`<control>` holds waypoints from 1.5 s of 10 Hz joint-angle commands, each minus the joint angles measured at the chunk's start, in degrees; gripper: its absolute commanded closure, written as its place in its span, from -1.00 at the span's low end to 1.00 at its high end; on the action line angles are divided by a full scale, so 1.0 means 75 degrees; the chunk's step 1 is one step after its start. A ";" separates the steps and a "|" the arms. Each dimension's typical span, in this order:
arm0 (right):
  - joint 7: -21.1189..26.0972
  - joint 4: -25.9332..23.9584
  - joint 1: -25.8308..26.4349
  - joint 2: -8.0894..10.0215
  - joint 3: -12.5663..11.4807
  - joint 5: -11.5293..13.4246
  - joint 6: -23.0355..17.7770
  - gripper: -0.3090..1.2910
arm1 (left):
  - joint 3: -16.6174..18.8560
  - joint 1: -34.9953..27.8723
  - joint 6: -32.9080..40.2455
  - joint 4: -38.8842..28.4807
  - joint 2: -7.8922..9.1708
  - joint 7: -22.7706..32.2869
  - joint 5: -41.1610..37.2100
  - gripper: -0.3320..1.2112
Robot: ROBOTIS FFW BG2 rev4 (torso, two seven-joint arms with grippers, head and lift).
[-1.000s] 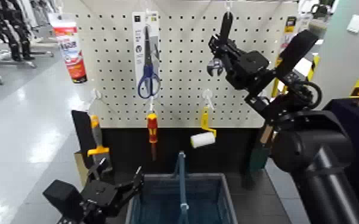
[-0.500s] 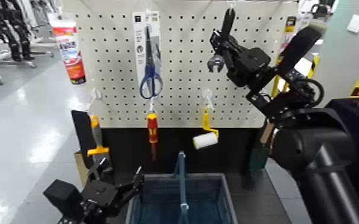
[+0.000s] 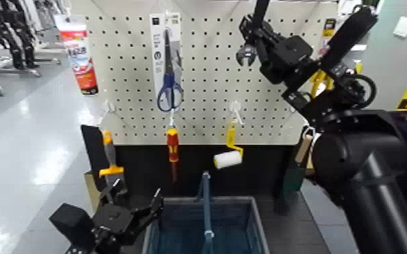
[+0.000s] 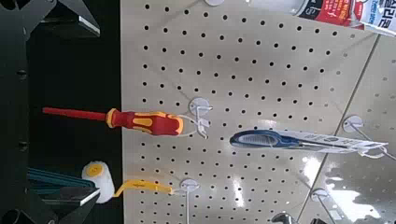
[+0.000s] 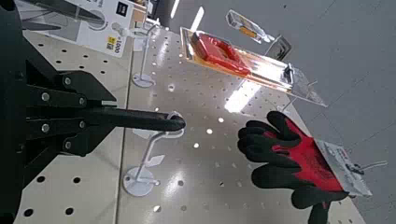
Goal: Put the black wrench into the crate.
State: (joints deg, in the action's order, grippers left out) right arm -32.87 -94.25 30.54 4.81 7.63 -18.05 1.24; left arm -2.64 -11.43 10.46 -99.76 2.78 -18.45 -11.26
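The black wrench [image 3: 257, 13] hangs head down at the top right of the pegboard, its open jaw head level with the scissors' blades. My right gripper [image 3: 260, 39] is shut on its handle. In the right wrist view the wrench [image 5: 140, 119] runs from between my fingers [image 5: 67, 93] to a white hook. The blue-grey crate [image 3: 179, 230] with its tall blue handle bar [image 3: 205, 202] stands on the floor below the board. My left gripper [image 3: 138, 202] is open and empty, low beside the crate's left side.
Blue-handled scissors [image 3: 168, 88], a red-yellow screwdriver [image 3: 172, 145], a paint roller [image 3: 228, 157], a scraper [image 3: 108, 159] and a sealant tube [image 3: 78, 51] hang on the white pegboard [image 3: 206, 101]. Red-black gloves [image 5: 285, 159] hang beside the wrench. A brown cardboard box [image 3: 91, 189] stands at lower left.
My right gripper has lifted the wrench upward along the pegboard, so its handle end now reaches the top edge of the view. The left arm has not moved.
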 commanded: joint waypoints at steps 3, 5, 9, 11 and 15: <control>-0.0012 -0.0395 -0.0228 -0.0032 0.0201 -0.0136 0.0034 0.76 | 0.0012 -0.0012 0.0000 0.0000 0.0005 0.0011 0.0001 -0.43; -0.0001 -0.0535 -0.0521 -0.0067 0.0330 -0.0324 0.0127 0.76 | 0.0012 -0.0024 -0.0023 -0.0012 0.0017 0.0011 0.0001 -0.43; 0.0035 -0.0570 -0.1318 -0.0220 0.0377 -0.0652 0.0643 0.76 | -0.0012 -0.0035 -0.0035 -0.0023 0.0028 0.0011 0.0001 -0.43; 0.0046 -0.0570 -0.1810 -0.0231 0.0225 -0.0828 0.0948 0.76 | -0.0012 -0.0059 -0.0035 -0.0035 0.0052 0.0035 -0.0010 -0.43; 0.0187 -0.0688 -0.2490 -0.0220 -0.0010 -0.0828 0.1522 0.76 | -0.0023 -0.0094 -0.0070 -0.0035 0.0063 0.0058 -0.0010 -0.43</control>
State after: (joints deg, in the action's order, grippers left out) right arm -31.44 -99.05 12.70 3.20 7.81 -24.21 12.11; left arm -2.75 -12.08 10.02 -100.02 3.21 -18.01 -11.34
